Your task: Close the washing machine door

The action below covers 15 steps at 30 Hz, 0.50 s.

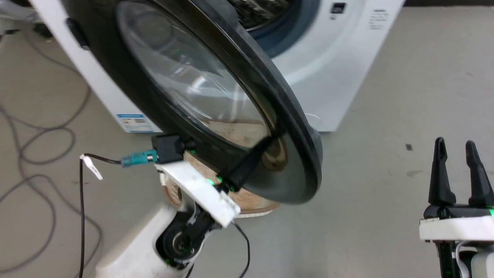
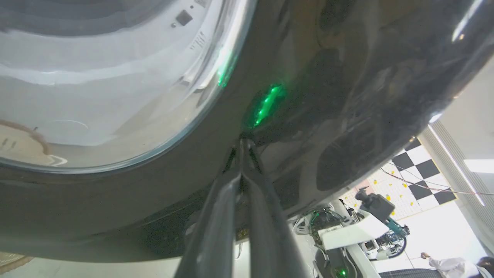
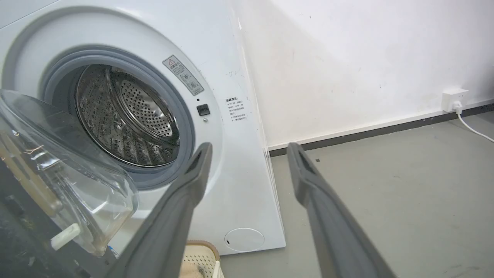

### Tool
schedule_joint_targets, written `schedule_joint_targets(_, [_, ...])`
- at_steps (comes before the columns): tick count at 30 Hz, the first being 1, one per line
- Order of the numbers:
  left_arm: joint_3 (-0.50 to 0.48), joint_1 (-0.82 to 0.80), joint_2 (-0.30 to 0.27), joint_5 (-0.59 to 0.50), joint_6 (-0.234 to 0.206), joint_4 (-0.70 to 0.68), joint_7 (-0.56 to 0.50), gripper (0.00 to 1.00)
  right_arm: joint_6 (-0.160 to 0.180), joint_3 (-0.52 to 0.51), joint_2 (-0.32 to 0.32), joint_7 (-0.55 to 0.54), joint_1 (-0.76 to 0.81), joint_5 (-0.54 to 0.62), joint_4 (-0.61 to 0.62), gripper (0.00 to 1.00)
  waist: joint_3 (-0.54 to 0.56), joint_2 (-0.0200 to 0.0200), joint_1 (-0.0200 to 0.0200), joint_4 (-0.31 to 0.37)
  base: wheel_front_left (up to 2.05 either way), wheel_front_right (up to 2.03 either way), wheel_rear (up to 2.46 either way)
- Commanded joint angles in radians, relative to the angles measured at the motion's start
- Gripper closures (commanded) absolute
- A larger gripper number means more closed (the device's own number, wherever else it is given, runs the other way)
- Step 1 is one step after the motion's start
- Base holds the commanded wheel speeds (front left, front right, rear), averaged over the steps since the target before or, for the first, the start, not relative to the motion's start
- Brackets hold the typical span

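**Head view:** the washing machine door (image 1: 185, 85) hangs open off the washing machine (image 1: 339, 77), spanning eleven to five o'clock. The left gripper (image 1: 254, 158) touches its lower rim. The right gripper (image 1: 459, 170) sits at four o'clock, fingers parted and empty. Cables (image 1: 38, 154) lie at nine o'clock on the grey floor (image 1: 386, 193).

**Left wrist view:** the fingers are pinched together, holding nothing, tips against the glossy rim. It looks slick, rigid and probably weighty, so a push suits it better than a grasp.

**Right wrist view:** the drum (image 3: 127, 116) shows at ten o'clock, a laundry basket (image 3: 200, 255) at six and a wall socket (image 3: 455, 98) at three.

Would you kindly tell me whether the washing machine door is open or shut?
Open: the washing machine door is swung away from the washing machine, leaving its steel drum uncovered.
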<state>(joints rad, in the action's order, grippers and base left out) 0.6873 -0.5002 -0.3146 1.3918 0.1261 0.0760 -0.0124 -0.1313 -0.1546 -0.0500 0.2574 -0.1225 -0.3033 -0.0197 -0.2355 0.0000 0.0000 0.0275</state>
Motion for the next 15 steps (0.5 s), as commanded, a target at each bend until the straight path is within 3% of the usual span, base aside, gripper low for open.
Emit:
schedule_joint_targets(1, [0.002,-0.024,0.005,0.006,0.005,0.008,0.011,1.00,0.001,0.003,0.000,0.004,-0.018,-0.006,0.002,0.00,-0.020,0.0000,0.0000,0.029,0.00,0.00,0.00])
schedule_joint_targets(15, [0.079,-0.222,0.047,0.055,0.005,0.257,0.136,1.00,0.001,0.020,0.000,0.004,-0.063,-0.034,-0.002,0.00,-0.090,0.0000,0.0000,0.158,0.00,0.00,0.00])
